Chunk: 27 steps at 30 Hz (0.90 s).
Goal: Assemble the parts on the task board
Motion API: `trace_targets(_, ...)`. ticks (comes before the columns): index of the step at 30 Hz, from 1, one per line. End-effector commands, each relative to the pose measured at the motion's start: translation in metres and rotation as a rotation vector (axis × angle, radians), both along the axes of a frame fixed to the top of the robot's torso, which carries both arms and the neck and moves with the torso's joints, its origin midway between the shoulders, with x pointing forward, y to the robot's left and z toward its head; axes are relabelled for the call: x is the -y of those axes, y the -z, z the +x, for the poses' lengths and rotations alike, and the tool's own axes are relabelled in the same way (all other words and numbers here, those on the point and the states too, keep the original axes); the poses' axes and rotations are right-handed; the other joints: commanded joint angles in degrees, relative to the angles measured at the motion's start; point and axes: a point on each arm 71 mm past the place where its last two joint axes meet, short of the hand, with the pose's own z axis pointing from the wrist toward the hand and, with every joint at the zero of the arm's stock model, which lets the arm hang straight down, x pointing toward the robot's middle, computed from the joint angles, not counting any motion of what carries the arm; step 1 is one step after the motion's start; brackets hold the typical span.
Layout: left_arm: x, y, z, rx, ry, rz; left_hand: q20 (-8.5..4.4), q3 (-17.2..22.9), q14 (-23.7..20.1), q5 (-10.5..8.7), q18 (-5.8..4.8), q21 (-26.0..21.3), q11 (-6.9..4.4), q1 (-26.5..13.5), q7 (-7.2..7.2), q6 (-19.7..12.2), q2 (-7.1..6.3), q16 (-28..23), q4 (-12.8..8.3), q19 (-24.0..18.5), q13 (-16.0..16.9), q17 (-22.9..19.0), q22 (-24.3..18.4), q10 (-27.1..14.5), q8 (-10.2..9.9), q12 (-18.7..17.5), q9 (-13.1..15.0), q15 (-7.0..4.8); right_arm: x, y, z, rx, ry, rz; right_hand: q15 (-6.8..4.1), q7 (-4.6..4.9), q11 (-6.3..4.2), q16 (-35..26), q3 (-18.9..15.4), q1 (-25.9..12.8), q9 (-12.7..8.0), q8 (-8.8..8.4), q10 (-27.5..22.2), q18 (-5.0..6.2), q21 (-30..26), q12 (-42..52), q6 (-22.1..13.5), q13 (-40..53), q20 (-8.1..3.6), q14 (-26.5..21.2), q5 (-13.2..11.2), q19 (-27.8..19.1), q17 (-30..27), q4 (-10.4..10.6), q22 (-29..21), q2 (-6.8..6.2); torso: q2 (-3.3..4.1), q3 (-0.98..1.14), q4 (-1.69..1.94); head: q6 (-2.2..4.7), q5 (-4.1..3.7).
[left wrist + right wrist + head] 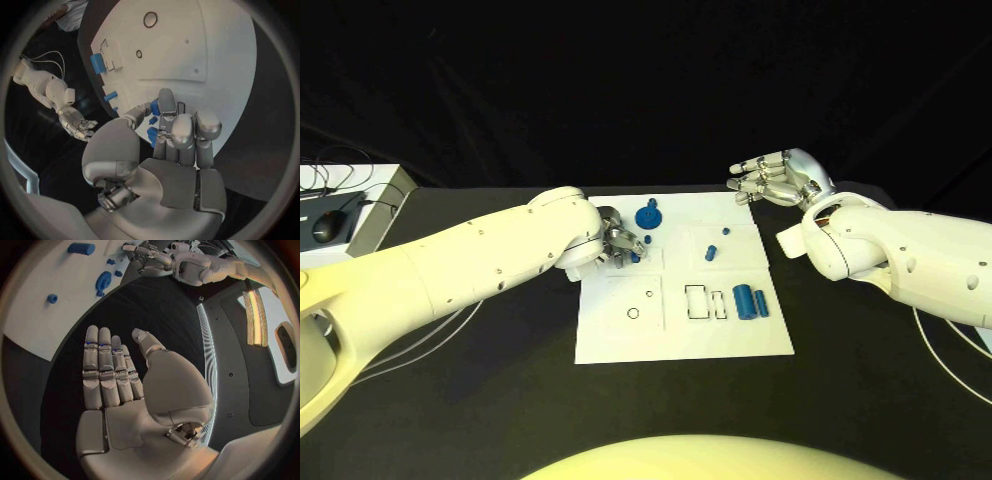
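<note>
Head view, item one: our left hand (620, 243), silver and many-fingered, sits low over the white rectangular task board (733, 342) at its far-left part, fingers curled together around a small blue plastic part (635, 254). The left wrist view shows blue pieces (153, 120) between the fingertips (166, 100) and thumb; we judge only one of them pinched, though whether it is lifted or still seated in the board we cannot tell.

Item two: our right hand (776, 178), flat with fingers apart and holding nothing, hovers off the board's far-right corner, well apart from the parts.

Item three, parts on the board: a blue round gear-like piece (649, 216) just beyond the left hand; small blue pegs (714, 250) near the board's middle; two blue cylinders (751, 301) lying side by side at the board's right, beside outlined rectangular slots (705, 302); two small round holes (642, 303) on the board's left half.

Handling note: we judge the step to be seating a small part. We should keep the pinch light, hold the piece upright over its socket and press straight down, avoiding the gear nearby.

Surface: black table (473, 400), matte. Left of the board, a grey box with cables (358, 205) at the table's edge. Dark backdrop behind.
</note>
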Motion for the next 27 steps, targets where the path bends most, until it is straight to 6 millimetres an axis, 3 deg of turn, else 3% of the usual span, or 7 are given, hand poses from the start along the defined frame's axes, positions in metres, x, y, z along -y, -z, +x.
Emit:
trace_targets(1, 0.0048, 0.0019, -0.0021, -0.012, 0.023, -0.002, 0.08, 3.1, 0.0, -0.24, -0.47, -0.1, -2.04, 1.7, -5.03, 4.9, 1.22, 0.2, -3.4, 0.3, -0.2, 0.0, 0.1, 3.3, -0.3, 0.3, 0.1, -0.09, -0.0014, 0.0002, -0.0003, 0.0, -0.016, 0.001, -0.08, 0.04, -0.07, -0.1, 0.4, -0.3, 0.0, -0.19, -0.2, 0.32, 0.3, -0.2, -0.4, -0.1, -0.01, -0.4, 0.3, -0.6, -0.1, -0.1, 0.0, -0.35, 0.04, 0.03, 0.0, -0.07, -0.11)
trace_targets(11, 0.0037, 0.0028, -0.0025, -0.028, 0.031, 0.01, 0.1, 0.3, 0.0, -0.11, -0.51, -0.3, -2.05, 3.7, -5.12, 5.0, -0.96, 0.3, -2.4, 0.3, -0.6, 0.0, 0.3, 3.3, -0.5, 0.6, -0.1, -0.07, -0.0014, 0.0005, -0.0003, -0.002, -0.017, 0.001, -0.08, 0.04, -0.07, -0.1, 0.4, -0.3, 0.0, -0.19, -0.2, 0.32, 0.3, -0.2, -0.4, -0.1, -0.01, -0.4, 0.3, -0.6, -0.1, -0.1, 0.0, -0.35, -0.01, 0.04, 0.02, -0.24, -0.18)
trace_targets(19, 0.0017, 0.0033, -0.0024, -0.034, 0.032, 0.016, 0.03, -5.8, 0.0, -0.2, -0.57, -0.5, -2.19, 4.9, -5.39, 5.2, -2.95, 0.3, 0.3, 0.4, -0.7, 0.0, 0.4, 3.3, -0.7, 0.6, -0.4, -0.14, -0.0012, 0.0006, -0.0005, -0.002, -0.017, 0.001, -0.09, 0.04, -0.07, -0.1, 0.6, -0.4, 0.0, -0.19, -0.2, 0.32, 0.3, -0.2, -0.4, -0.1, 0.0, -0.4, 0.3, -0.6, -0.1, -0.2, 0.0, -0.4, 0.0, 0.0, 0.03, -0.29, -0.25)
trace_targets(22, 0.0014, 0.0031, -0.0023, -0.031, 0.029, 0.015, -0.03, -12.5, 0.0, -0.31, -0.59, -0.6, -2.26, 6.6, -5.27, 5.3, -2.39, 0.2, 3.0, 0.5, -0.7, -0.1, 0.5, 3.2, -0.8, 0.6, -0.6, -0.2, -0.0013, 0.0007, -0.0005, -0.002, -0.017, 0.001, -0.09, 0.04, -0.07, -0.1, 0.6, -0.4, 0.0, -0.19, -0.2, 0.32, 0.3, -0.2, -0.4, -0.1, 0.0, -0.4, 0.3, -0.6, -0.1, -0.2, 0.0, -0.4, 0.01, 0.01, 0.0, -0.29, -0.23)
trace_targets(27, 0.001, 0.0028, -0.002, -0.026, 0.026, 0.014, 0.01, -18.2, 0.0, -0.27, -0.61, -0.7, -2.22, 7.8, -5.5, 5.5, -1.66, 0.3, 5.3, 0.5, -0.7, 0.1, 0.6, 3.3, -0.7, 0.7, -0.7, -0.12, -0.0012, 0.0007, -0.0006, -0.002, -0.017, 0.001, -0.07, 0.04, -0.06, -0.1, 0.6, -0.4, 0.0, -0.19, -0.2, 0.32, 0.3, -0.2, -0.4, -0.1, 0.0, -0.5, 0.4, -0.6, -0.1, -0.3, 0.0, -0.41, 0.02, 0.0, -0.01, -0.35, -0.27)
